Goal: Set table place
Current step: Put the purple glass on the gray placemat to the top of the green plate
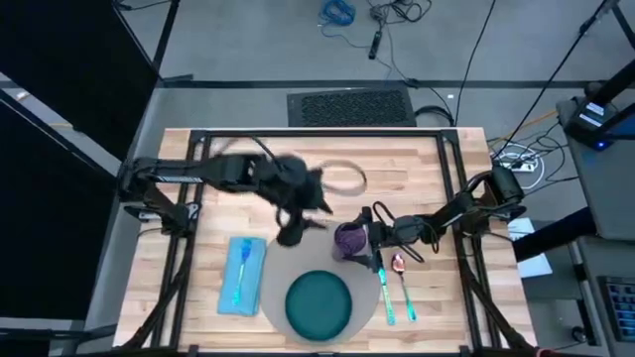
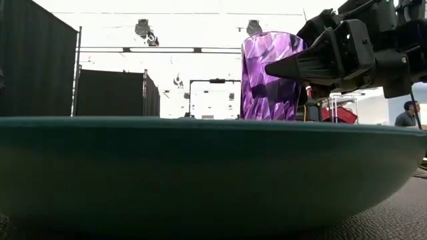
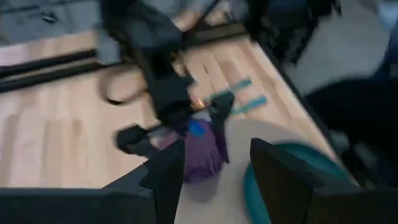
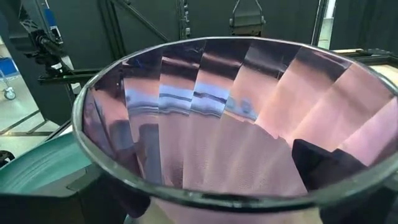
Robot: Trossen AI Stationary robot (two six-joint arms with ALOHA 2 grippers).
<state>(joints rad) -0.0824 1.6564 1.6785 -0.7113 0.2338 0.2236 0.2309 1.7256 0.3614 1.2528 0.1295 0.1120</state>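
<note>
Purple and see-through, the faceted cup [image 1: 349, 239] stands upright on the grey-beige mat [image 1: 269, 288], at the mat's far right rim, mouth up and widening toward the top. The right gripper [image 1: 369, 236] is clamped around the cup's body, 1 finger [image 4: 323, 163] on each side, both outside it, with the right arm reaching in from the table's right edge. The mat sits against the near edge of the light plank table [image 1: 427, 164], about midway along it. A teal plate [image 1: 318, 302] lies in the middle of the mat, near side of the cup and just apart from it; from table height its rim [image 2: 200, 127] hides the cup's base. A light-blue napkin [image 1: 243, 276] lies just left of the mat, long axis running near to far, with a teal-handled piece of cutlery [image 1: 239, 266] lying along it. 2 more teal-handled pieces [image 1: 397, 293] lie side by side off the mat's right rim, handles toward the near edge. The left gripper [image 1: 291, 234] hangs above the mat's far rim, just left of the cup, its fingers [image 3: 166, 177] spread and holding nothing. A dark loop of the robot arm's cable hangs over the boards toward the far edge. A person [image 2: 405, 115] sits in the room beyond.
</note>
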